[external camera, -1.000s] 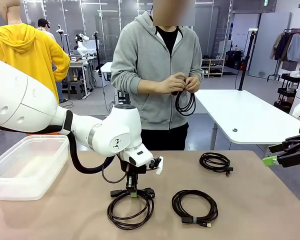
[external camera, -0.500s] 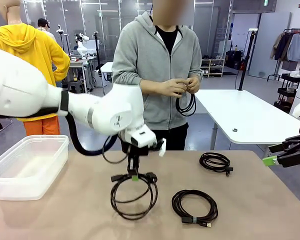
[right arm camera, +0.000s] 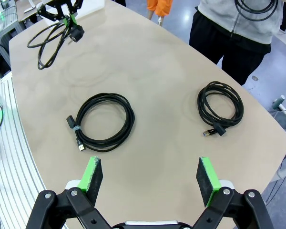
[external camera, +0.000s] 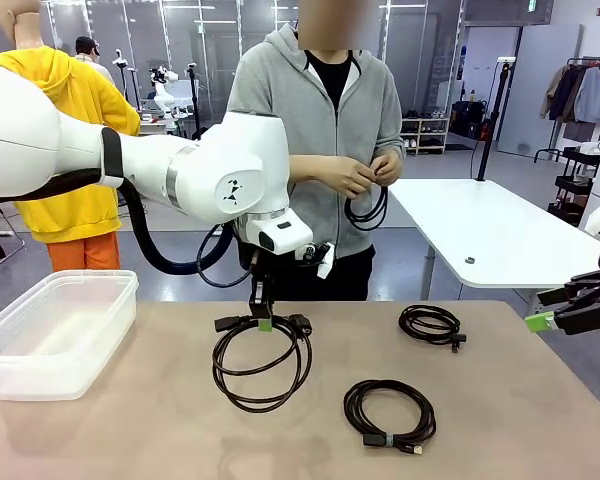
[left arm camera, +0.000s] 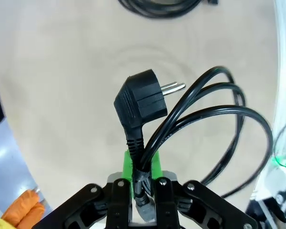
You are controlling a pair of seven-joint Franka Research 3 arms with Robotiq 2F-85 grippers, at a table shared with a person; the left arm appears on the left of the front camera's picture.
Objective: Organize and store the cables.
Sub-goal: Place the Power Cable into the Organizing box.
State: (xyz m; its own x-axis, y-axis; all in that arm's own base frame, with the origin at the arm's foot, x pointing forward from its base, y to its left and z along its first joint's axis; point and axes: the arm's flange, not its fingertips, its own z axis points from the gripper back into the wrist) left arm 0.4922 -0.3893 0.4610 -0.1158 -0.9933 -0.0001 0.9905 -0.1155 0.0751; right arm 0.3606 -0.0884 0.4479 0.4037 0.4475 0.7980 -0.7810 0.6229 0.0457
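My left gripper (external camera: pixel 264 322) is shut on a coiled black power cable (external camera: pixel 262 365) and holds it by the top, so the loop hangs down over the table. In the left wrist view the green pads (left arm camera: pixel 128 164) pinch the cord just below its plug (left arm camera: pixel 140 102). Two more coiled cables lie on the table, one front centre (external camera: pixel 390 415) (right arm camera: pixel 102 121) and one farther right (external camera: pixel 430 325) (right arm camera: pixel 220 107). The person holds another cable (external camera: pixel 368 210) in both hands. My right gripper (external camera: pixel 555 318) (right arm camera: pixel 149 176) stands open at the table's right edge with nothing between its fingers.
A clear plastic bin (external camera: pixel 80 276) stands at the table's left side. The person stands at the far edge, behind the held cable. A white table (external camera: pixel 480 230) is behind on the right.
My left gripper has risen with the power cable, lifting the coil from lying on the table to hanging. The person's hands keep working their cable. My right gripper has not moved.
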